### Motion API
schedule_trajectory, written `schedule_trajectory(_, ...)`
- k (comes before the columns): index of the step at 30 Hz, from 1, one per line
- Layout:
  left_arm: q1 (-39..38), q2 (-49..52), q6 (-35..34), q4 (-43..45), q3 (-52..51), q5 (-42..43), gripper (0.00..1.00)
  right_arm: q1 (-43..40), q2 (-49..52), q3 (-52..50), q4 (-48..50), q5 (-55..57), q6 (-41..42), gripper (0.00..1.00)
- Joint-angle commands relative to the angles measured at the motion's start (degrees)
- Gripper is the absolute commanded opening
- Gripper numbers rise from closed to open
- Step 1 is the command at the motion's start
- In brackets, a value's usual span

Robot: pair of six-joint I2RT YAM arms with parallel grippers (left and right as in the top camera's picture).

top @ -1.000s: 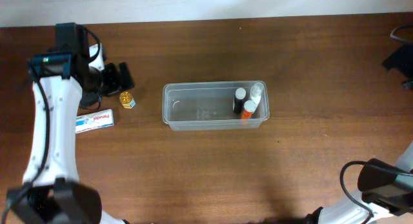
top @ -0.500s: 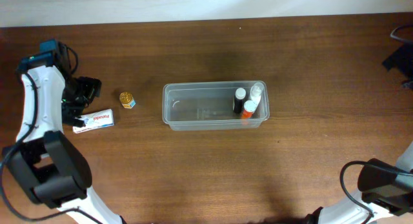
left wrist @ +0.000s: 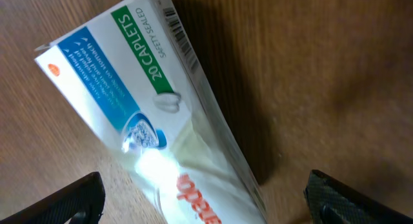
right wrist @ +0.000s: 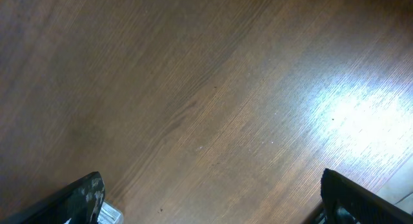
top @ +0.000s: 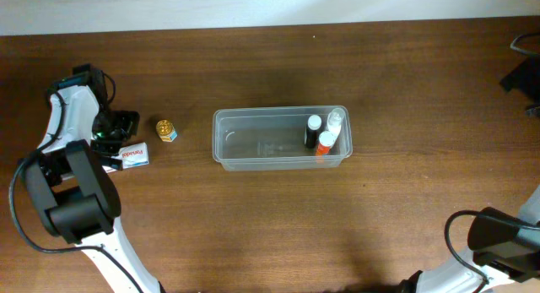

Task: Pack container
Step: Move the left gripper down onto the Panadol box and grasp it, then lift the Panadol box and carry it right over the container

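Lowering your left tool (left wrist: 205, 201), its jaws spread wide, square it to the skewed white cardboard caplet box (left wrist: 148, 114) near the left edge of the desk (top: 405, 225) before closing. The clear plastic rectangular container (top: 278, 164) sits mid-desk; your right tool (right wrist: 222, 201) is spread too.
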Motion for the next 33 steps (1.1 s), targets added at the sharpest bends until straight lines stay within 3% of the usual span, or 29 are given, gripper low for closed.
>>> schedule_trajectory(1,0.5,1.2,-0.9,0.5,0.0,-2.4,0.99,-0.2,-0.4,-0.1,-0.3,0.7,-0.1,0.99)
schedule_trajectory(8,0.5,1.2,2.1,6.5,-5.1,-3.4,0.99,-0.2,-0.4,-0.1,-0.3,0.7,-0.1,0.98)
schedule_trajectory(17,0.4,1.2,4.8,10.2,-9.5,-3.5,0.83,-0.2,-0.4,-0.1,-0.3,0.7,-0.1,0.98)
schedule_trajectory(22,0.4,1.2,13.6,10.4,-9.5,-3.5,0.79,-0.2,-0.4,-0.1,-0.3,0.7,-0.1,0.98)
schedule_trajectory(24,0.4,1.2,17.4,10.4,-9.5,-3.2,0.84,-0.2,-0.4,-0.1,-0.3,0.7,-0.1,0.98)
schedule_trajectory(29,0.4,1.2,29.6,10.4,-9.5,-0.1,0.84,-0.2,-0.4,-0.1,-0.3,0.7,-0.1,0.98)
schedule_trajectory(33,0.4,1.2,38.1,10.0,-9.5,1.2,0.79,-0.2,-0.4,-0.1,-0.3,0.7,-0.1,0.99)
